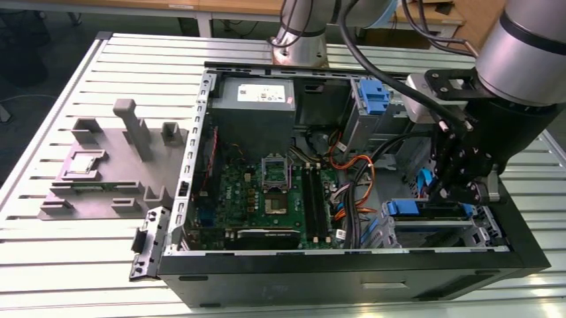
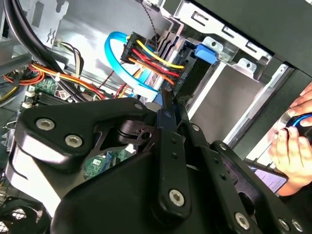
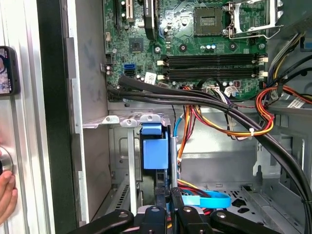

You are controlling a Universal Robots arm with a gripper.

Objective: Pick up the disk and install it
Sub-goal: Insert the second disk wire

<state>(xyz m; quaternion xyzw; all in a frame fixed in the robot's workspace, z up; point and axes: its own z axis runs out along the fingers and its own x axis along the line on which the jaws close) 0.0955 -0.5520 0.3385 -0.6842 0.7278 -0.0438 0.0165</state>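
Hand (image 1: 462,189) was down inside the open computer case (image 1: 354,278), at the drive bay (image 1: 433,232) in the corner on the exterior view's right, fingers (image 2: 168,109) nearly together and pinched on a thin edge that looked like the blue carrier of the disk (image 1: 423,209). Exact contact was hidden behind the linkage, so gripping was a judgement, not a certainty. Disk sat at the mouth of the bay, blue frame showing just under the hand in the exterior view; in the first wrist view a blue carrier tab (image 3: 155,148) stood upright in the bay slot directly ahead of the fingertips. Whether it was fully seated could not be told. Risks from here: the power and data cables (image 2: 151,58) hung right beside the fingers and the drive, and a snag would drag a connector or skew the carrier in its rails. The cable bundle (image 3: 219,109) crossed just above the bay and could catch the wrist. A thin-edge pinch could slip if the carrier bound in the slot. The motherboard (image 1: 270,189) was near, so a sideways swing could clip it. A person's hand (image 2: 292,141) was holding something just outside the case wall, close to the arm.
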